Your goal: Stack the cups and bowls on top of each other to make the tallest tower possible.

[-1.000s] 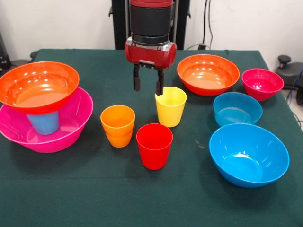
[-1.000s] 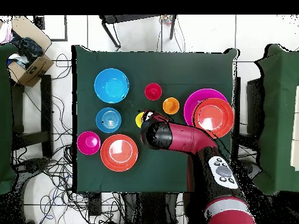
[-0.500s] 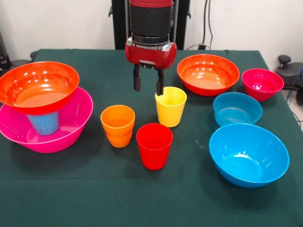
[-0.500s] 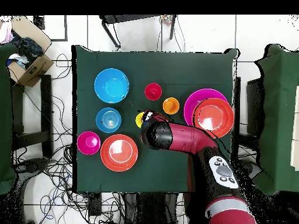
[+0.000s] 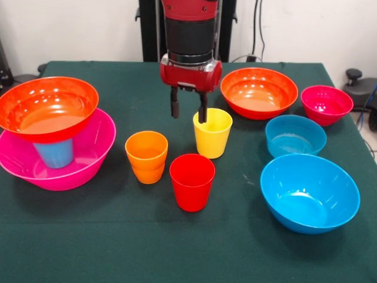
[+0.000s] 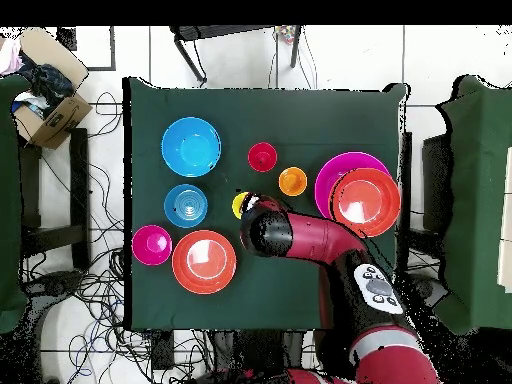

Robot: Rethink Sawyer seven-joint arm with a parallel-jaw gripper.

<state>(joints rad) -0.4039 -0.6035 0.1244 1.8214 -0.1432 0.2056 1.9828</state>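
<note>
Front view puts the gripper (image 5: pixel 188 113) right at the yellow cup (image 5: pixel 212 132), its 2 fingers apart with nothing between them. One finger (image 5: pixel 202 114) hangs at the cup's rim, on the side toward the orange cup (image 5: pixel 146 156), and appears to dip just inside the mouth; the other finger (image 5: pixel 175 109) hangs outside the wall, over bare cloth. So the rim wall seems to lie between the jaws, and the cup's body lies off to one side of the gripper's midline, not centred under it. The cup stands upright, mouth up, its long axis vertical and in line with the fingers.

The yellow cup sits near the middle of the table (image 5: pixel 118 247), between the orange cup and the orange-red bowl (image 5: pixel 259 92) toward the far edge. The red cup (image 5: pixel 192 181) stands just beside it, nearer the front edge.

My reading is that a pinch on the rim wall is next; closing would need the inner finger low enough to catch the wall.

The tower (image 5: pixel 50 132) stands at one side edge: pink bowl, light blue cup, and an orange-red bowl on top, tilted.

Overhead view hides most of the yellow cup (image 6: pixel 240 206) under the arm.
</note>
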